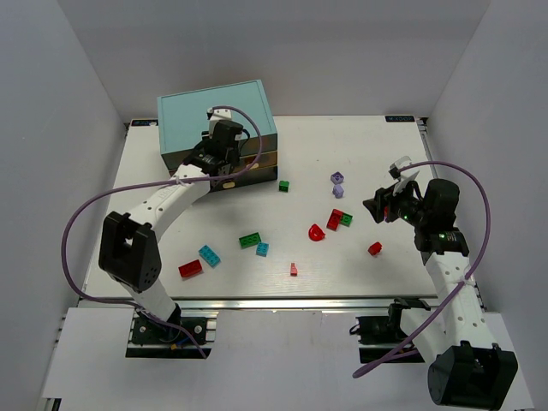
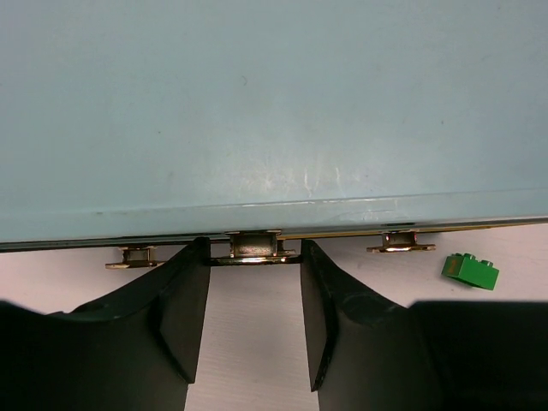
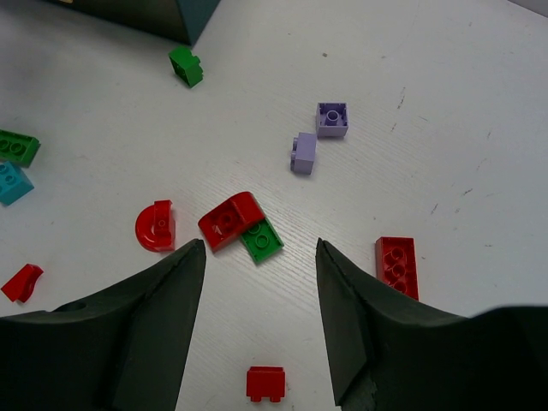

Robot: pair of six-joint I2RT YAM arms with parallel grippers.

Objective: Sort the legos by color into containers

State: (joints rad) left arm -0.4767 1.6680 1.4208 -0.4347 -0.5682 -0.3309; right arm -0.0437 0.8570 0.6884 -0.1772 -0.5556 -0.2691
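The teal cabinet stands at the back left; its drawers face the table. My left gripper is at the drawer fronts. In the left wrist view the left gripper closes round the middle drawer knob, and both fingers touch its plate. My right gripper hovers open and empty above the table, and it also shows in the right wrist view. Below it lie a red curved piece, a green plate, a red half-round, a red brick and a small red piece.
Other legos lie loose: a green one by the cabinet, two lavender, green and cyan mid-table, cyan and red front left, small red, red. White walls enclose the table.
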